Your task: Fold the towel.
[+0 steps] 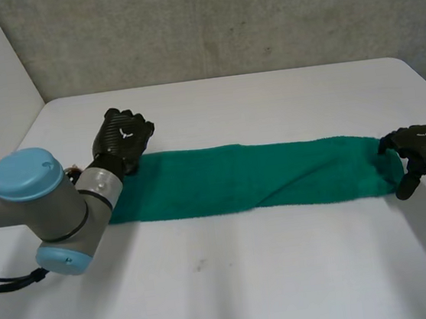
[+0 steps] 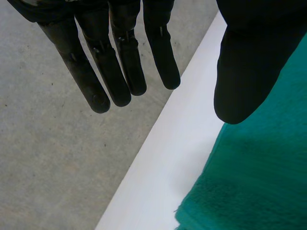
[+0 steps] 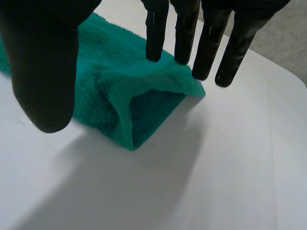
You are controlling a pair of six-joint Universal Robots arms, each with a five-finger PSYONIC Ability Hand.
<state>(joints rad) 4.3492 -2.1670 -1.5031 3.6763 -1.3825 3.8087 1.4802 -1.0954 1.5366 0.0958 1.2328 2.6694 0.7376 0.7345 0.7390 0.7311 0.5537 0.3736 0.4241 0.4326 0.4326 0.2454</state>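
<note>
Nearest me, the left arm [image 1: 38, 210] hangs over the white table [image 1: 250, 286]. Beyond it the green towel [image 1: 253, 176] — a plush, doubled strip — runs from nine to three o'clock. The left hand [image 1: 122, 135] hovers slack-fingered at its nine o'clock end, the right hand [image 1: 419, 147] straight-fingered over the three o'clock end — neither grips.

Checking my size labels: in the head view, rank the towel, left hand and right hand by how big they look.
1. towel, by far the largest.
2 and 3. left hand and right hand: they look alike, so unranked.
</note>
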